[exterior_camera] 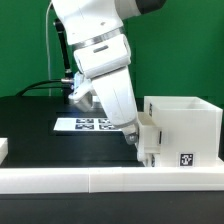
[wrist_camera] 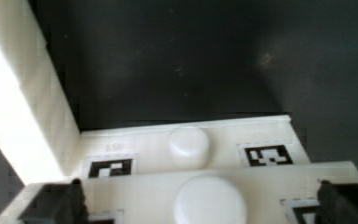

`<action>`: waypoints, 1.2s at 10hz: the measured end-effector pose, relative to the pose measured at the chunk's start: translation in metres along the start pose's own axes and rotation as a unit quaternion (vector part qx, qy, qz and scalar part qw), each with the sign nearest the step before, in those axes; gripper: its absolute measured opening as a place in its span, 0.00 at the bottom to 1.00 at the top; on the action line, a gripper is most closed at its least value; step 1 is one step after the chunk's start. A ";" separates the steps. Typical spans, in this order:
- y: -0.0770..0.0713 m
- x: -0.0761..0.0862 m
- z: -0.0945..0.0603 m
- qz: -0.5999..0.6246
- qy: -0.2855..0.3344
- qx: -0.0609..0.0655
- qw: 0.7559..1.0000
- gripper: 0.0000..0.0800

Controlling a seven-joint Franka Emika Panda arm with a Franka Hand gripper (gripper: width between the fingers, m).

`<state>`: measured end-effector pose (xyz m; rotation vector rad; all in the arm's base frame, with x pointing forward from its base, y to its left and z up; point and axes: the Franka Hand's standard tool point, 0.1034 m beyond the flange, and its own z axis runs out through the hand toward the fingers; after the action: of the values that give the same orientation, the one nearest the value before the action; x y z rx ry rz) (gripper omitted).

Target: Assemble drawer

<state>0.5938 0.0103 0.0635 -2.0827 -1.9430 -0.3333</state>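
Note:
The white drawer box (exterior_camera: 182,128) stands on the black table at the exterior view's right, open at the top, with a marker tag (exterior_camera: 186,158) on its near face. My gripper (exterior_camera: 141,142) hangs at the box's left side, down by a smaller white part there. In the wrist view, my gripper (wrist_camera: 197,206) is open, with its dark fingers (wrist_camera: 51,204) far apart. Between them lies a white panel (wrist_camera: 149,190) that carries a rounded white knob (wrist_camera: 229,197). A second rounded bump (wrist_camera: 190,143) and two tags (wrist_camera: 270,155) show just beyond. A tall white wall (wrist_camera: 25,95) runs along one side.
The marker board (exterior_camera: 85,124) lies flat on the table behind my arm. A long white ledge (exterior_camera: 100,179) runs along the front edge. A small white piece (exterior_camera: 3,148) shows at the exterior view's far left. Black cables hang behind the arm.

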 end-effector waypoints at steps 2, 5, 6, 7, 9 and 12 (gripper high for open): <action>0.000 0.000 0.000 0.002 -0.007 0.001 1.000 0.81; 0.003 -0.002 0.000 -0.058 -0.033 -0.002 0.998 0.81; 0.006 -0.005 0.000 -0.104 -0.045 -0.008 0.994 0.81; 0.007 -0.005 0.000 -0.097 -0.046 -0.009 0.994 0.81; 0.007 -0.005 0.000 -0.097 -0.046 -0.009 0.994 0.81; 0.010 0.000 0.001 -0.115 -0.049 -0.017 0.992 0.81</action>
<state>0.6033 0.0100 0.0627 -1.9300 -2.2564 -0.3176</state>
